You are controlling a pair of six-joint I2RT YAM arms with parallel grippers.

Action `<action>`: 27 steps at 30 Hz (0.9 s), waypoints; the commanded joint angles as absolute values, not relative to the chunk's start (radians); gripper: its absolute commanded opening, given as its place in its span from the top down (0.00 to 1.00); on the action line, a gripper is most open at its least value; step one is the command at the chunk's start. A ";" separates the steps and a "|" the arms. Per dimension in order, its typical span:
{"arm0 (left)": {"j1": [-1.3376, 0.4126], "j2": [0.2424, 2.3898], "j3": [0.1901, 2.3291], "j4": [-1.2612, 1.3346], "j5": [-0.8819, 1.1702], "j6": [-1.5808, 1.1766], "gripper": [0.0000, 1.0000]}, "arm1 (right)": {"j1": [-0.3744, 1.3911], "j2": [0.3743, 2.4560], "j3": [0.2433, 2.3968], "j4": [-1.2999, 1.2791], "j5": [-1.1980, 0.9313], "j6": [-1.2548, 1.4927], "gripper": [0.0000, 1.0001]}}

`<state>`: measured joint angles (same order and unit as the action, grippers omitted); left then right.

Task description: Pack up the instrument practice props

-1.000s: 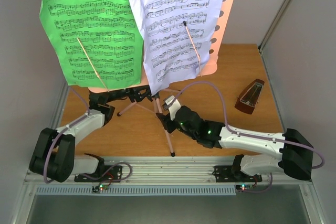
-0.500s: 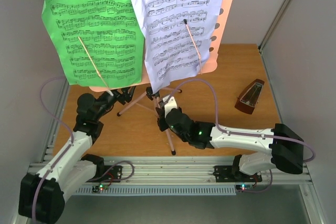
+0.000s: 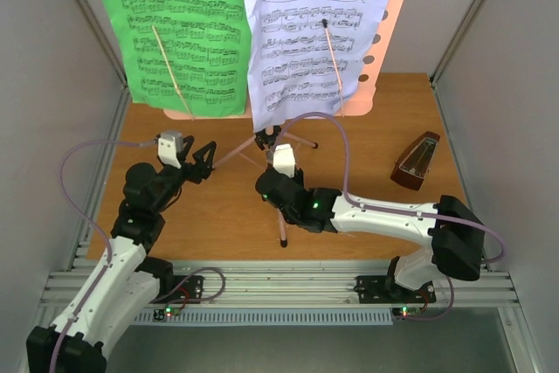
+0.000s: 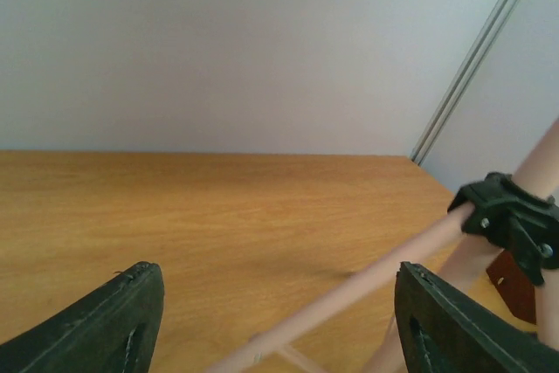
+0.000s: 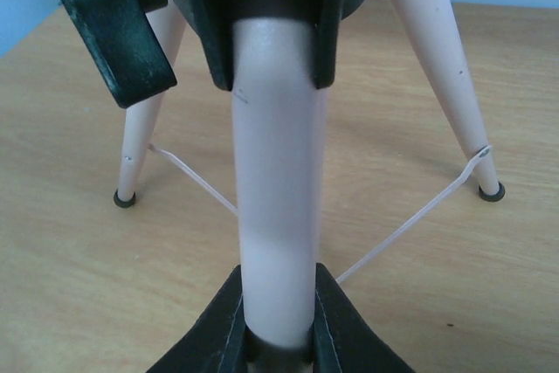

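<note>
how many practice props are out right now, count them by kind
music stand: 1
music sheets: 2
metronome: 1
total: 4

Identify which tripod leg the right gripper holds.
The near leg, splayed toward the robot; right gripper pinches it, while the two far legs stand free.

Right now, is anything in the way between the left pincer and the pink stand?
Nothing visible. The left pincer is open, with only table between it and the pink stand ahead.
</note>
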<state>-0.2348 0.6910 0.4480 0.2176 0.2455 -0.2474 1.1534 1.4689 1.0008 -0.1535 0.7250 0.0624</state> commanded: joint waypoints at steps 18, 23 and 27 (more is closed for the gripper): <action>-0.230 0.438 0.530 -0.237 0.045 -0.321 0.17 | 1.006 1.550 1.053 -0.209 0.812 0.162 0.94; -0.230 0.432 0.586 -0.321 0.012 -0.344 0.06 | 1.006 1.522 1.037 -0.147 0.745 0.041 0.54; -0.230 0.416 0.628 -0.384 0.002 -0.361 0.04 | 1.007 1.495 1.020 -0.125 0.696 -0.057 0.25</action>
<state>-0.2348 0.4419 0.5709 -0.3122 0.0303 -0.3355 1.0122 1.5307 1.0386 -0.1619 0.7395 0.0399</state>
